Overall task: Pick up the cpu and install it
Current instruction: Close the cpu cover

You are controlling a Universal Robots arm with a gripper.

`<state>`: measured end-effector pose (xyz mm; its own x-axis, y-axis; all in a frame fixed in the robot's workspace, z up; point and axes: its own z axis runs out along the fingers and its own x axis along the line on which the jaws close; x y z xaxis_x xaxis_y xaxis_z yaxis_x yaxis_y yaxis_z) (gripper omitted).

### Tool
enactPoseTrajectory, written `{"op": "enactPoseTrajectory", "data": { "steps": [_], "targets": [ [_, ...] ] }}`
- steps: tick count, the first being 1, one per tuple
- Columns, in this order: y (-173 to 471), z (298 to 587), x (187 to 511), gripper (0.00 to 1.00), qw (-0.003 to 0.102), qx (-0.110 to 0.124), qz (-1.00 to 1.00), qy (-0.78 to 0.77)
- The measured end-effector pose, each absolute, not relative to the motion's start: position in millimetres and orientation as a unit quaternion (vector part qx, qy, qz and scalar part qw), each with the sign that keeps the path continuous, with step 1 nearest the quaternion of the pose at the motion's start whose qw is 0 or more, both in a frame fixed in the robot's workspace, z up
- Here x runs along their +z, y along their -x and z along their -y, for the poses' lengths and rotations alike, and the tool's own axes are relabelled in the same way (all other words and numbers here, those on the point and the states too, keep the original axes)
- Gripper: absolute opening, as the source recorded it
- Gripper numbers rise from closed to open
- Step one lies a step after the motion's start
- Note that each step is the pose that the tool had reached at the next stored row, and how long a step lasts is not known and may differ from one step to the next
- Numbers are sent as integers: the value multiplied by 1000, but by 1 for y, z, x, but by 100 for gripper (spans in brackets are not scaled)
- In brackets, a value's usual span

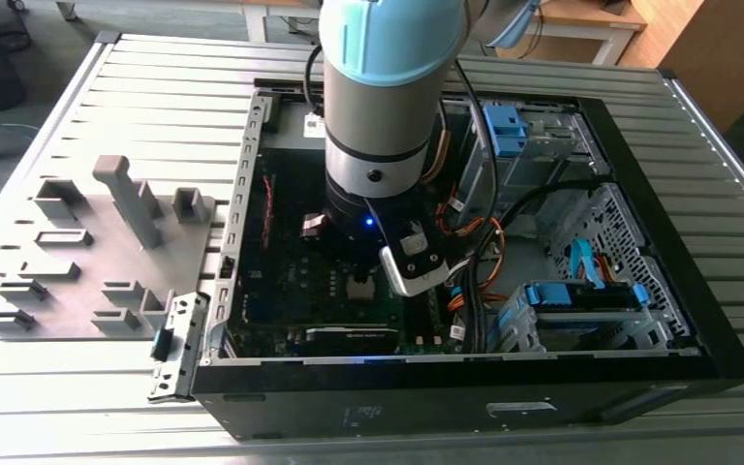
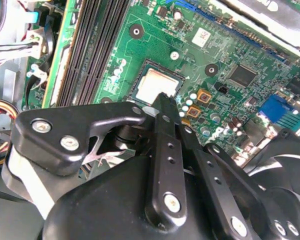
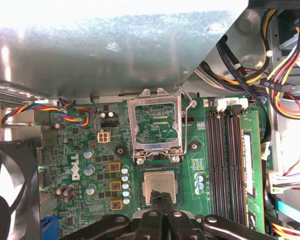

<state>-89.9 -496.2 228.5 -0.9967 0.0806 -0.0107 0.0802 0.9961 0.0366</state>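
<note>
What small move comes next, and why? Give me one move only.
Probably raise the tool straight up a little. In the first wrist view the cpu already lies flat inside the socket. The metal retention frame beside it stands hinged open, and the tool's tip sits at the cpu's edge. Lifting straight, rather than sideways, should avoid dragging the chip.

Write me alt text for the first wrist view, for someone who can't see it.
The cpu lies in its socket on a green motherboard, with the black claw right over one edge of it. The socket's metal cover stands flipped open beside the chip, and long memory slots run alongside.
</note>
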Motion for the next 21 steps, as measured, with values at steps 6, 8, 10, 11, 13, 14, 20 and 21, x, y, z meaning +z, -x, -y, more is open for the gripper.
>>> {"op": "enactPoseTrajectory", "data": {
  "steps": [6, 8, 10, 11, 13, 14, 20, 21],
  "targets": [
    [90, 496, 230, 11, 6, 18, -999, -40],
    [90, 496, 253, 11, 6, 18, -999, -40],
    [90, 496, 253, 11, 6, 18, -999, -40],
    [90, 496, 253, 11, 6, 18, -999, -40],
    [90, 496, 252, 11, 6, 18, -999, -40],
    [90, 496, 252, 11, 6, 18, -999, -40],
    [90, 496, 250, 11, 6, 18, -999, -40],
    [90, 496, 250, 11, 6, 18, -999, -40]
  ]
}}
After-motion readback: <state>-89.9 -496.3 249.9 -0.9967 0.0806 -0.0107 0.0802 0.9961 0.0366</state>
